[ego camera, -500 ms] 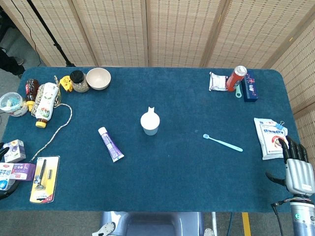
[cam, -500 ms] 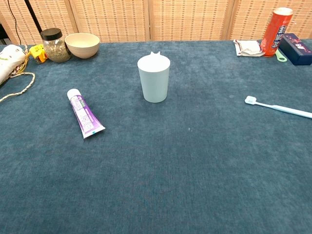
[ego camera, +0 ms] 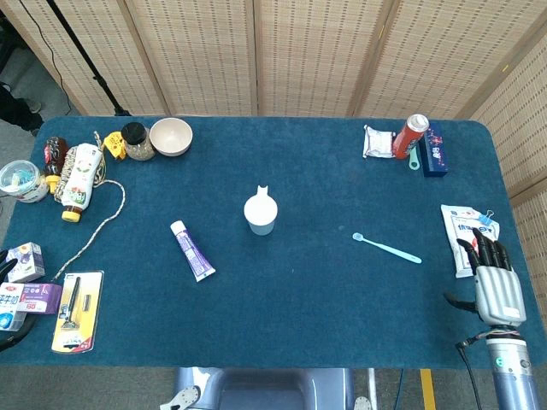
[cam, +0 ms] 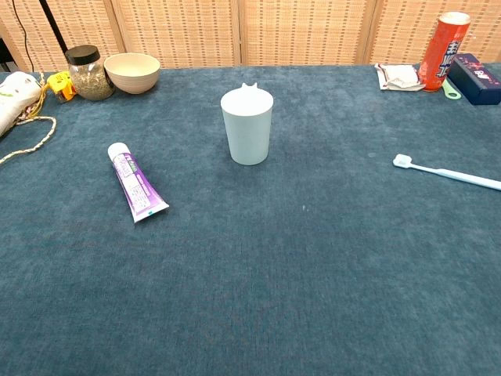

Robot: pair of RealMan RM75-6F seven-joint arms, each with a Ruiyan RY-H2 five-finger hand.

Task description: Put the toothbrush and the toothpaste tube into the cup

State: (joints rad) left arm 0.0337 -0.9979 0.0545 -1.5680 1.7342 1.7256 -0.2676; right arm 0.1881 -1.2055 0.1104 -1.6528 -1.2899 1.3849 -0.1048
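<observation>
A pale blue cup [ego camera: 261, 213] [cam: 247, 125] stands upright near the table's middle. The purple and white toothpaste tube [ego camera: 192, 250] [cam: 136, 182] lies flat to its left. A light blue toothbrush [ego camera: 387, 248] [cam: 446, 172] lies flat to the cup's right, bristle head toward the cup. My right hand [ego camera: 493, 280] hovers at the table's right front edge, fingers spread and holding nothing, to the right of the toothbrush handle. The left hand appears only at the far left edge of the head view.
A bowl [ego camera: 171, 136], jar [ego camera: 137, 141] and bottles sit at the back left, with a rope [ego camera: 94, 231] and packaged items along the left edge. A red can [ego camera: 409, 135] and blue box [ego camera: 434, 150] stand at the back right. A white packet [ego camera: 468, 238] lies by my right hand.
My right hand has moved left and slightly forward over the table edge, closer to the toothbrush. Nothing else has shifted.
</observation>
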